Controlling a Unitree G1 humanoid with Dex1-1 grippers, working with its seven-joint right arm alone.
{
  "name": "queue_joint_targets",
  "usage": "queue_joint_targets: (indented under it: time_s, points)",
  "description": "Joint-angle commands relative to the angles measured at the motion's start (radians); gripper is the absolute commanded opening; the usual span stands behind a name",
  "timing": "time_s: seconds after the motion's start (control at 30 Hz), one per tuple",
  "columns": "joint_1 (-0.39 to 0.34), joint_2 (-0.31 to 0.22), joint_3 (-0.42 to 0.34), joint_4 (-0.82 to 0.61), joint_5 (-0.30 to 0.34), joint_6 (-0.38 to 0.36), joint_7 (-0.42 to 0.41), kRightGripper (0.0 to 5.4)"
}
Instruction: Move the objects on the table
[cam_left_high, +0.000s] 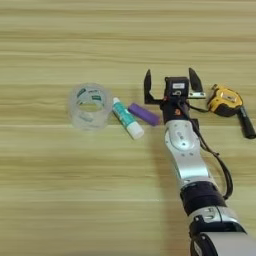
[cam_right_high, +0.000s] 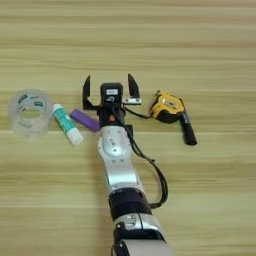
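Objects: five small items in a loose row across the middle of the table (cam_left_high: 55, 45), running from 9 o'clock to 3 o'clock.
Clear tape roll (cam_left_high: 90, 105): at the 9 o'clock end of the row, standing on its flat side, hole facing up.
Glue stick (cam_left_high: 127, 118): white and teal, lying flat just at 3 o'clock of the roll, near or touching its wall; its long axis runs from 11 to 5 o'clock.
Purple cylinder (cam_left_high: 144, 114): short, lying flat just at 3 o'clock of the glue stick, tilted the same way; its right end lies just left of the gripper's base.
Tape measure (cam_right_high: 168, 107): yellow and black, at 3 o'clock of the gripper, just beside the right finger.
Black marker (cam_right_high: 188, 131): lies at 4 o'clock of the tape measure, close against it; contact cannot be told.
Right gripper (cam_left_high: 170, 83): two black fingers spread wide, pointing toward 12 o'clock, nothing between them, only bare wood.
Arm: silver forearm comes in from 5 o'clock at the bottom edge, with a black cable looped along its right side.
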Motion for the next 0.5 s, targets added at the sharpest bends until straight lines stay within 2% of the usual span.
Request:
queue_joint_targets:
  time_s: [0.03, 0.2, 0.33, 0.5]
  points:
    - [-0.056, -0.016, -0.006, -0.056, 0.007, -0.01, 0.0, 5.37]
    - [-0.051, -0.05, -0.033, -0.031, 0.035, -0.035, 0.028, 5.37]
    - [-0.049, -0.076, -0.043, -0.01, 0.034, -0.065, 0.039, 5.37]
    - [-0.042, -0.122, -0.075, -0.018, 0.006, -0.086, -0.002, 5.37]
